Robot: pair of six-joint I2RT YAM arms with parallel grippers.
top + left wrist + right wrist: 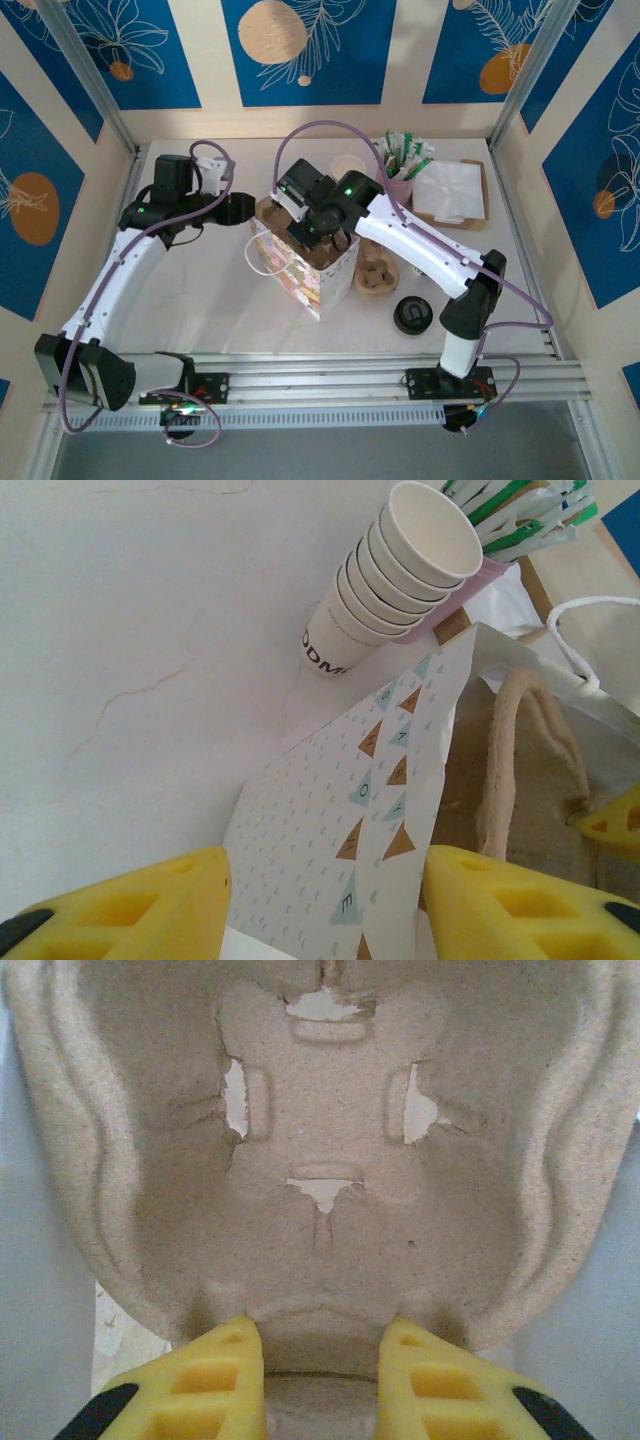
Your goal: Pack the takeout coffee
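The takeout coffee, a lidded cup, is out of view. A patterned paper bag (300, 282) stands open at mid-table. My right gripper (315, 240) reaches down into its mouth, shut on the rim of a brown pulp cup carrier (320, 1160), whose near edge sits between the yellow fingers (215, 1375). My left gripper (243, 208) hovers at the bag's upper left edge. In the left wrist view it (327, 910) is open, and the bag's printed side wall (330, 810) shows between the widely spread fingers, with the carrier (520, 760) inside the bag.
A stack of lidless cream cups (348, 168) (400, 570) lies behind the bag, beside a pink cup of sachets (402, 165). Napkins in a tray (450, 190) sit back right. More pulp carriers (377, 272) and a pile of black lids (412, 315) lie right of the bag.
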